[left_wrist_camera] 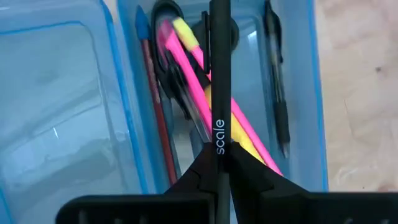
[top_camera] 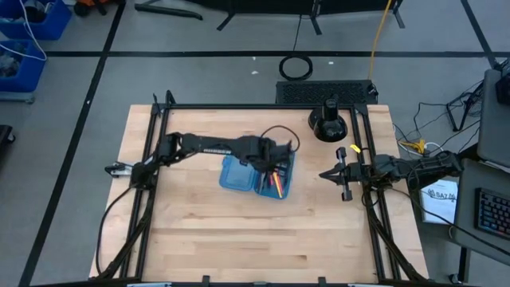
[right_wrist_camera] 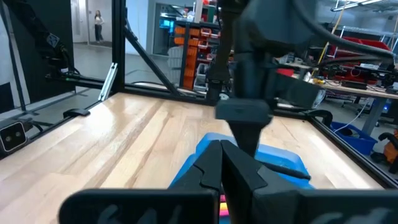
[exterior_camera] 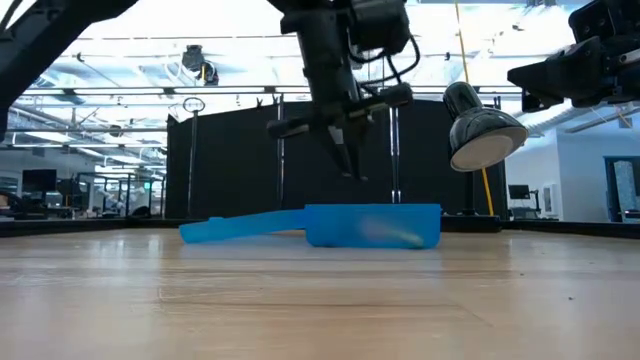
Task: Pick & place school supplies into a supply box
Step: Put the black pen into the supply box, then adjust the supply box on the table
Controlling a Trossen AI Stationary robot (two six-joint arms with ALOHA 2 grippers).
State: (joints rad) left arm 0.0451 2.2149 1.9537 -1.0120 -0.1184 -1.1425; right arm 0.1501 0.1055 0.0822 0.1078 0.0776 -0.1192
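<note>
The blue supply box lies open mid-table, its halves side by side. One half holds pink pens, a yellow pencil, a black pen, a red stick and dark scissors handles. My left gripper hangs over that half, shut on a thin black stick marked "scale". My right gripper waits shut near the table's right edge, touching nothing. My left gripper pinches the black stick between its two fingers at a spot just behind the "scale" lettering. The fingers come from above, pointing down, with the stick running crosswise between them. It sits between the fingertips, slightly tilted and lifted clear above the box.
A black round stand sits near the table's far right corner. The box's other half holds nothing that shows. Bare wood spreads across the near side of the table. A black frame runs along the table's edges.
</note>
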